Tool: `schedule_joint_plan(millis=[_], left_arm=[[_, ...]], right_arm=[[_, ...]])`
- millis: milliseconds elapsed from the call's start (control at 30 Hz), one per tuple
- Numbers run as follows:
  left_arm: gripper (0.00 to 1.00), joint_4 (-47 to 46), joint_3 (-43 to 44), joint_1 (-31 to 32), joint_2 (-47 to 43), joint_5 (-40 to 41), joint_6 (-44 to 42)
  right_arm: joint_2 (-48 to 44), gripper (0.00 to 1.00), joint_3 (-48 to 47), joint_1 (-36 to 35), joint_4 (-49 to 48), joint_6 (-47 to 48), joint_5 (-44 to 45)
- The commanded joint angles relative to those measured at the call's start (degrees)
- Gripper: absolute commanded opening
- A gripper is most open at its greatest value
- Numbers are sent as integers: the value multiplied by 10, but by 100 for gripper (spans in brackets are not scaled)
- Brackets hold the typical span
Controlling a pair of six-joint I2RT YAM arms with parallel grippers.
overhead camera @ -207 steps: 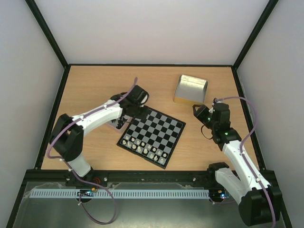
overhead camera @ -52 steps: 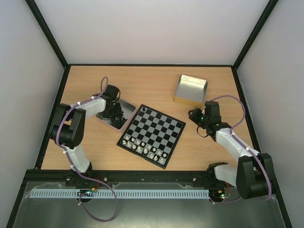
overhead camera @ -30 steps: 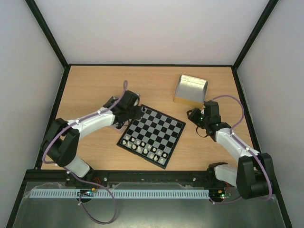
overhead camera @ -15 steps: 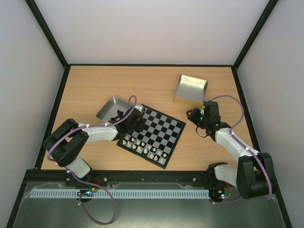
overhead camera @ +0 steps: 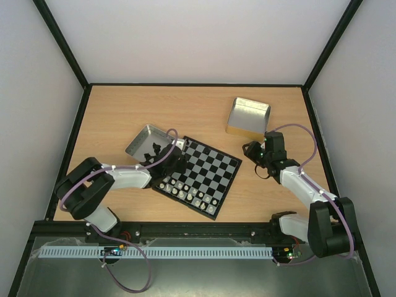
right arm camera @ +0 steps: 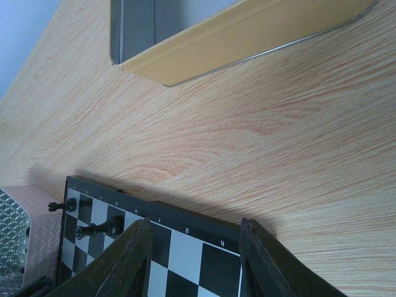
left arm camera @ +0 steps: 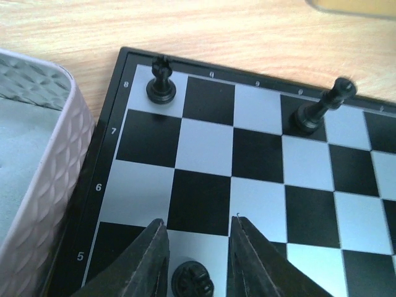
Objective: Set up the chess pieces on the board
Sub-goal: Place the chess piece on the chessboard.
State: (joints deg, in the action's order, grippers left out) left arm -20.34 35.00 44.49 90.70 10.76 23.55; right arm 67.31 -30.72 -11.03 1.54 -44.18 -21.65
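The board (overhead camera: 207,168) lies at the table's middle, turned like a diamond. Pale pieces (overhead camera: 189,190) fill its near rows. My left gripper (overhead camera: 176,161) is low over the board's left side. In the left wrist view the left gripper (left arm camera: 198,221) is open, with a small black chess piece (left arm camera: 192,279) standing on a light square between the fingers (left arm camera: 154,263), a gap on each side. Two more black pieces stand on the far row, one (left arm camera: 161,80) in the corner and one (left arm camera: 317,110) further right. My right gripper (overhead camera: 250,150) hovers open by the board's right corner, holding nothing.
A metal tray (overhead camera: 137,140) with several black pieces (overhead camera: 150,152) sits just left of the board, its wall (left arm camera: 43,161) close to my left fingers. A second metal tray (overhead camera: 249,116) with a gold side (right arm camera: 247,31) stands at the back right.
The left arm swung from the tray to the board's left side and lowered. Its jaws, shut on the black piece half a second ago, have opened off it. The right arm moved a little left, toward the board.
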Motion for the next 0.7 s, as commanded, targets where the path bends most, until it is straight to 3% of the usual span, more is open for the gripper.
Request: schedule_joint_plan(millis=[0,267,500,667], left_arm=[[32,18,10,4,-37,-14,-4],[41,228,124,-21,-23,-48,26],[42,458,254,-39,41,-107,45],[41,525,289,-48,69,-113,72]], right_arm=[[1,40,-18,-5,-14,-4,5],[-8,40,-15,-5,-12,-4,4],[-9,40,-4,-5,-18,-6,5],[-1,40,1,-6,-30,-10,0]])
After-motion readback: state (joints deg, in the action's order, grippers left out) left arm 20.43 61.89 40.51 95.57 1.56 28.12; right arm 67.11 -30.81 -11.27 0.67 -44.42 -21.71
